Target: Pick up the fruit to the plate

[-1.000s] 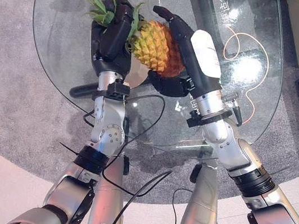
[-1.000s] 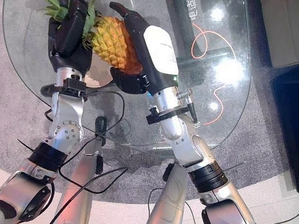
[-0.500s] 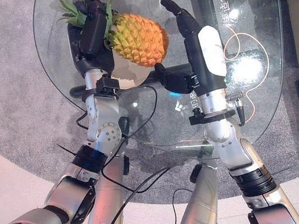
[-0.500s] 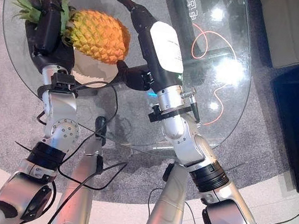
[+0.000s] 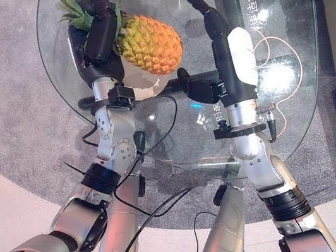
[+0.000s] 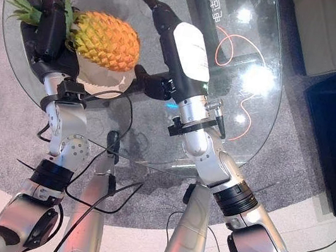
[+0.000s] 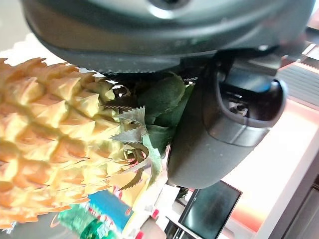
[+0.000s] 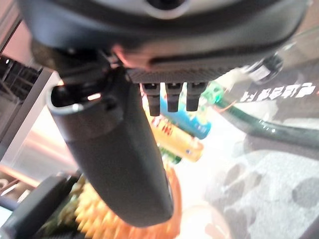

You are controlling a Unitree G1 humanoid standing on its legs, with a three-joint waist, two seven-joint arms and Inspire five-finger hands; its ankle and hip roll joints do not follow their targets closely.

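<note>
Over the glass table (image 5: 62,26) you've got the pineapple (image 5: 149,44) lying sideways, crown pointing to the robot's left, body above the pale plate (image 5: 142,85) that shows just under its lower edge. Can't tell if it's touching the plate. Left hand (image 5: 99,33) is curled round the crown end, leaves sticking out past the fingers; your left wrist view shows the thumb (image 7: 227,124) against the green leaves. Right hand (image 5: 221,51) is just beside the fruit's other end, apart from it, fingers straight and relaxed, holding nothing.
</note>
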